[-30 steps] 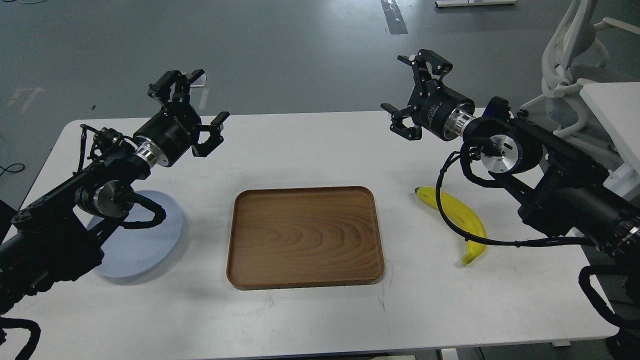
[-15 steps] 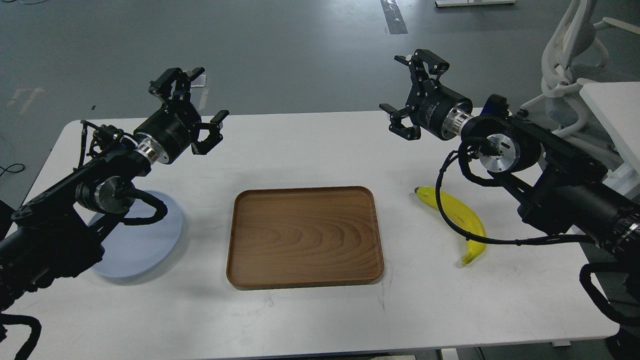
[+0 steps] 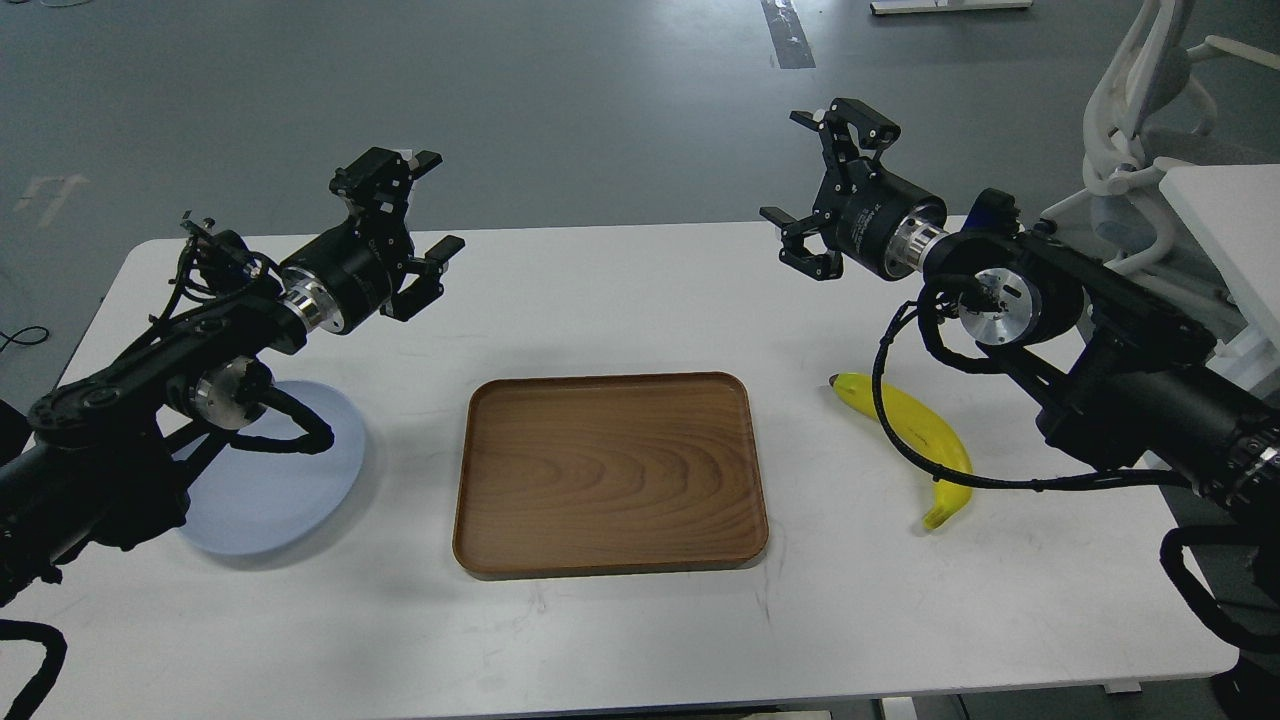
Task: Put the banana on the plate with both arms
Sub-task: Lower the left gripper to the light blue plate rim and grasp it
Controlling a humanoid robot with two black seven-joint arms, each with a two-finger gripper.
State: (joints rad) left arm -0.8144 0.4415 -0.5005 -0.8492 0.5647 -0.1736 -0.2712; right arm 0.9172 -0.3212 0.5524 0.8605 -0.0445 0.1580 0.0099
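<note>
The yellow banana [image 3: 925, 437] lies on the white table at the right, partly crossed by a black cable of my right arm. The pale blue plate [image 3: 285, 480] lies at the left, partly hidden under my left arm. My left gripper [image 3: 410, 225] is open and empty, raised above the table behind the plate. My right gripper [image 3: 825, 185] is open and empty, raised above the table's far side, well behind the banana.
A rectangular brown wooden tray [image 3: 610, 565] lies between plate and banana at the table's middle. A white chair [image 3: 1140, 130] and another white table edge [image 3: 1225, 220] stand at the right. Grey floor lies beyond the table's far edge.
My left gripper has moved slightly right and down, and its wrist has turned. My right gripper has shifted only slightly. Banana, plate and tray have not moved.
</note>
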